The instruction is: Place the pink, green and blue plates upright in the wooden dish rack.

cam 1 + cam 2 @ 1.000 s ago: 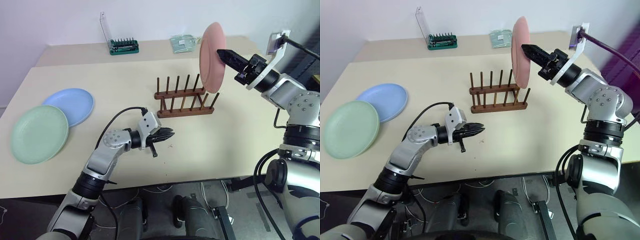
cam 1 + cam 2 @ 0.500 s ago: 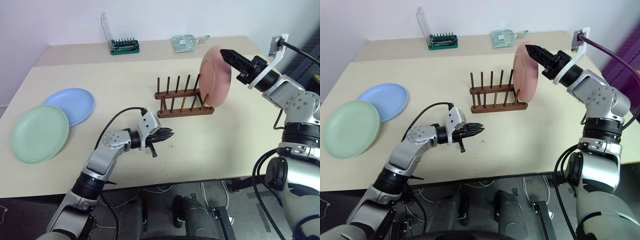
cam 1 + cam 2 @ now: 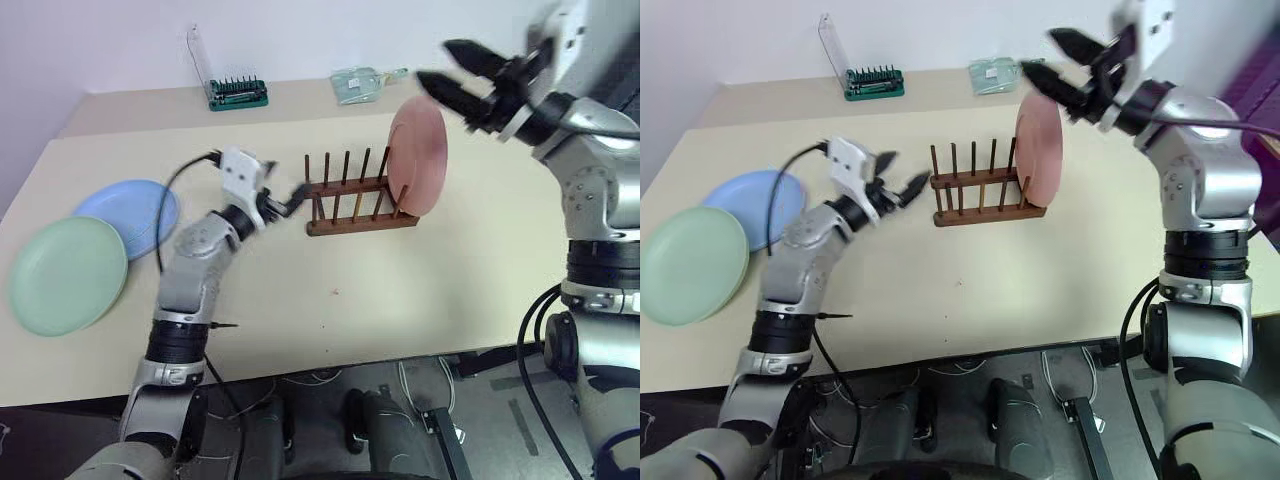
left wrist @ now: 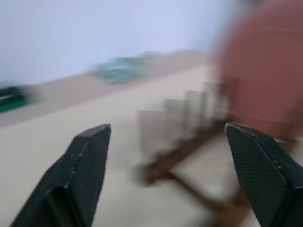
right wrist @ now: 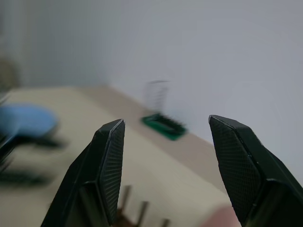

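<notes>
Green tool holder [image 3: 228,88] behind wooden dish rack [image 3: 355,205]; clear packet [image 3: 362,85] beside.

Dark, smooth wooden dish rack [image 3: 358,196] holds a matte pink plate [image 3: 417,157]; left of the rack, matte blue plate [image 3: 130,213] and green plate [image 3: 66,274] lie on smooth beige table [image 3: 400,300].

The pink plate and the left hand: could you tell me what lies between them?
The wooden dish rack's empty pegs, seen in the left eye view between the pink plate and the left hand.
</notes>
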Controlling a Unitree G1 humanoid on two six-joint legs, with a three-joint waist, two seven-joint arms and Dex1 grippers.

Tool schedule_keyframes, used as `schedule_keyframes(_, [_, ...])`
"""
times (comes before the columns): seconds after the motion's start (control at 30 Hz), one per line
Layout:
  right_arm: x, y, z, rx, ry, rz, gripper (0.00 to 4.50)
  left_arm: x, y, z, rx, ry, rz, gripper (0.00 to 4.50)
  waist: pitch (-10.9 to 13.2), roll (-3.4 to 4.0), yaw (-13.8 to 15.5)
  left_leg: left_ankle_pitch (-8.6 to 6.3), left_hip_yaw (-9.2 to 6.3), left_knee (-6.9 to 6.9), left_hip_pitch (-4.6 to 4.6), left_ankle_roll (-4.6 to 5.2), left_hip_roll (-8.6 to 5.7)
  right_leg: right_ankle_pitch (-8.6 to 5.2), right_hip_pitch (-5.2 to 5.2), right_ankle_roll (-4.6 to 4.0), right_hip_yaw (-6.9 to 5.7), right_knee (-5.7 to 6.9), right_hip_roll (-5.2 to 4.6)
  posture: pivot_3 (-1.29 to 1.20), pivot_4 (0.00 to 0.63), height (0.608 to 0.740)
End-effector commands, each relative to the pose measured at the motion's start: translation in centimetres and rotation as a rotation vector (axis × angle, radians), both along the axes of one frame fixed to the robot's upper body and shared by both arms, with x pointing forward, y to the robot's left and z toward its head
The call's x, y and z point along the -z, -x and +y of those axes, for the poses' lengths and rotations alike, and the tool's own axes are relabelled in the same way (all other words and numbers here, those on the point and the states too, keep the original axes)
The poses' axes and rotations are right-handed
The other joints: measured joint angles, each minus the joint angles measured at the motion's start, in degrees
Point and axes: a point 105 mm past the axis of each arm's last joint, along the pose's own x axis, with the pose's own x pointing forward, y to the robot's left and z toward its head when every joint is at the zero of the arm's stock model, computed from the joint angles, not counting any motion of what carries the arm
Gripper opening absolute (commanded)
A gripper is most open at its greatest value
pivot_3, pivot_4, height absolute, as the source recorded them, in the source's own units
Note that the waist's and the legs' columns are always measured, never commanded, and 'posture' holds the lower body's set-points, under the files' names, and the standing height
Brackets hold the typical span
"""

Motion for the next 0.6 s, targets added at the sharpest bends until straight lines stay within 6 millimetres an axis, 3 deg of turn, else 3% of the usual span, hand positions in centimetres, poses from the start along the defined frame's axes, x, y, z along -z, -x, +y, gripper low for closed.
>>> schedule_keyframes(0.03, [2.6,2.6,5.6,-0.173,0.162,-0.035,2.87,-4.4,1.8,9.6,-0.436,0.102,-0.125,3.7,0.02,-0.05,-0.19,0.0,0.01,0.0,0.01,0.0,0.03,0.0,0.0,0.0,0.0,0.0,0.02,0.0,0.15,0.73])
schedule_keyframes(0.17, [4.9,3.4,7.8,-0.251,0.206,-0.019,2.87,-4.3,5.8,17.6,-0.791,0.264,-0.084,3.7,0.06,-0.12,0.52,0.0,0.0,0.02,0.01,-0.01,-0.01,0.01,0.03,0.0,-0.01,0.06,-0.13,0.0,0.15,0.73])
schedule_keyframes(0.27, [6.0,3.3,8.7,-0.278,0.213,0.002,2.87,-1.5,9.3,22.4,-0.994,0.281,0.053,3.7,0.04,-0.19,0.68,0.0,0.02,0.1,-0.01,-0.01,-0.14,0.15,0.15,0.1,-0.01,-0.12,-0.26,0.0,0.15,0.73])
schedule_keyframes(0.43, [6.5,3.3,9.2,-0.31,0.22,0.017,2.87,3.7,13.5,24.5,-1.076,0.437,0.235,3.7,-0.02,-0.41,0.88,-0.01,-0.03,0.13,-0.02,-0.02,-0.14,0.15,0.16,0.09,-0.06,-0.13,-0.27,0.0,0.15,0.73])
schedule_keyframes(0.6, [7.0,3.1,9.4,-0.316,0.228,0.027,2.87,8.1,15.7,23.2,-1.078,0.582,0.385,3.7,-0.01,-0.55,0.98,-0.02,-0.06,0.14,-0.02,-0.04,-0.11,0.19,0.15,-0.01,-0.08,-0.11,-0.26,0.0,0.15,0.73])
